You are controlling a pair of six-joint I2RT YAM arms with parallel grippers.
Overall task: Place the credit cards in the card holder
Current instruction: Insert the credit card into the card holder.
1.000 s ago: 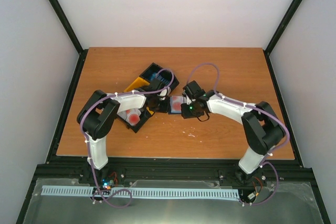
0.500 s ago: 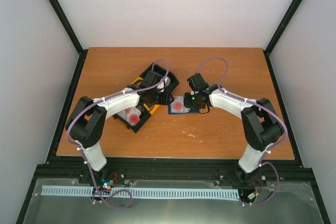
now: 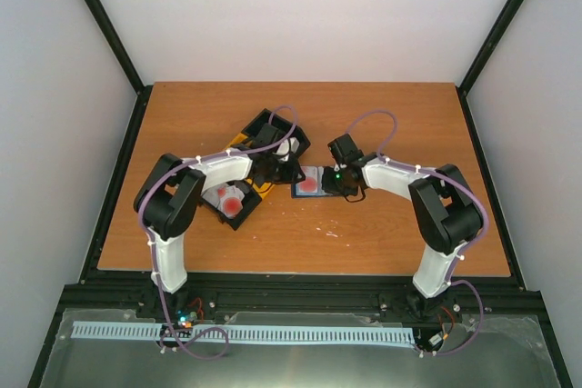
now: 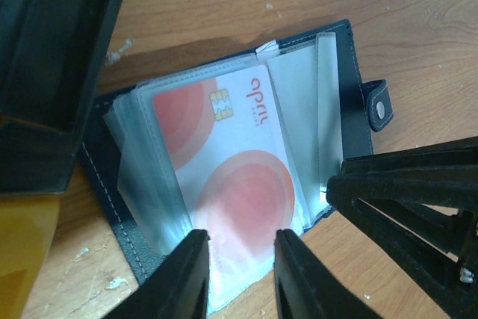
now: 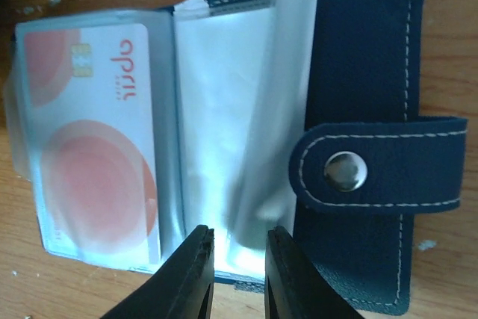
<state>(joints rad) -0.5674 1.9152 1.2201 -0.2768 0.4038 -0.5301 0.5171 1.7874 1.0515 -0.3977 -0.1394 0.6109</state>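
**Mia:** Look from the top first. Where is the card holder (image 3: 296,192)?

**Ben:** It lies open on the table (image 3: 382,233). A white card (image 3: 311,184) with a red blotch lies on it. The left gripper (image 3: 278,173) is just beside the card holder on one side. The right gripper (image 3: 331,186) is just beside it on the other side. The black-and-yellow tray (image 3: 264,126) is near the card holder, past the left gripper. A second card (image 3: 233,199) sits in that tray.

**Mia:** Now the left wrist camera?

**Ben:** The left fingers (image 4: 183,278) are a little apart and pinch nothing. The end of the white card shows in the gap. The card lies among the clear pockets (image 4: 299,102) of the card holder. I can't tell if it is all the way inside one.

**Mia:** And the right wrist camera?

**Ben:** The right fingers (image 5: 187,274) have a small gap too and hold nothing. They hang over the empty clear pockets in the middle of the card holder. The white card is on the side away from the snap strap (image 5: 373,169).

**Mia:** So how do you do this bit well?

**Ben:** I think the card needs pushing fully in. The right gripper should press the card holder down so it can't skid. The left gripper should push the card's end slowly, flat and straight. The pockets look floppy, so a crooked push could crumple them or bend the card.
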